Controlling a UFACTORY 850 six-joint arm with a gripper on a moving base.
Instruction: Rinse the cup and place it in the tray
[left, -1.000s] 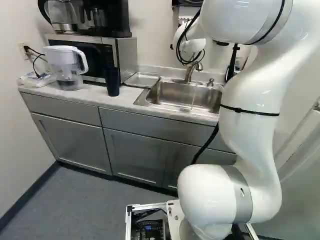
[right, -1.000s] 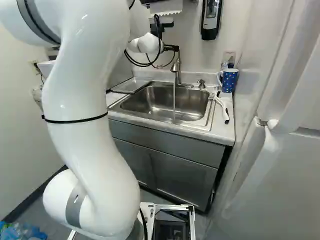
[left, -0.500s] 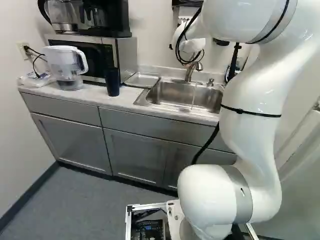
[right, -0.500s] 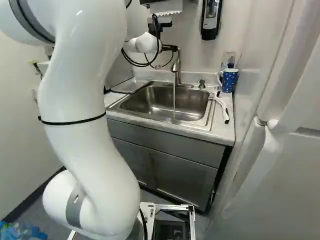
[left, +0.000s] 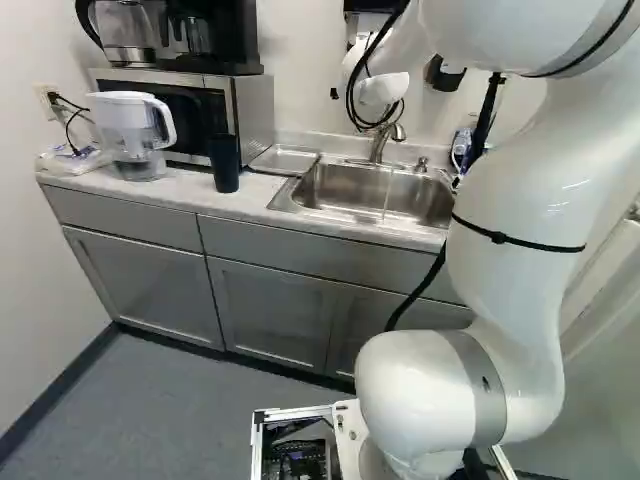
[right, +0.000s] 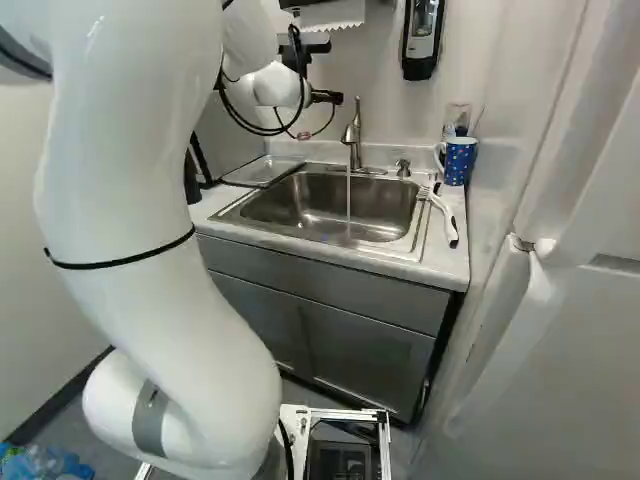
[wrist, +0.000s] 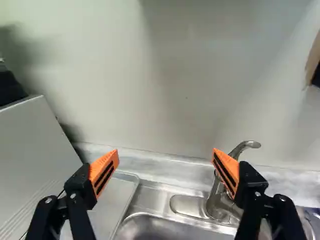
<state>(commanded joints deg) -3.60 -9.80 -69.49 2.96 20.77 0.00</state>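
Note:
At the faucet's left in the right base view, part of my gripper (right: 325, 97) shows above the sink. Seen from the wrist, the gripper (wrist: 165, 156) is open, its orange pads wide apart with nothing between them. A dark cup (left: 225, 163) stands upright on the counter beside the pitcher. The blue dotted mug (right: 458, 161) is at the sink's right, by the wall. Left of the basin lies the flat metal tray (left: 285, 160), also below one finger in the wrist view. A thin stream runs from the faucet (right: 353, 135) into the sink (right: 395, 206).
The microwave (left: 255, 110) with a coffee maker (left: 215, 35) on top stands at the counter's left, behind the pitcher (left: 125, 125). A white-handled brush (right: 442, 215) lies right of the sink. A soap dispenser (right: 422, 35) hangs on the wall.
My upper arm has swung, leftward in the right base view and rightward in the left one. The gripper has shifted left from the faucet, still open. Base, cup and mug have stayed put.

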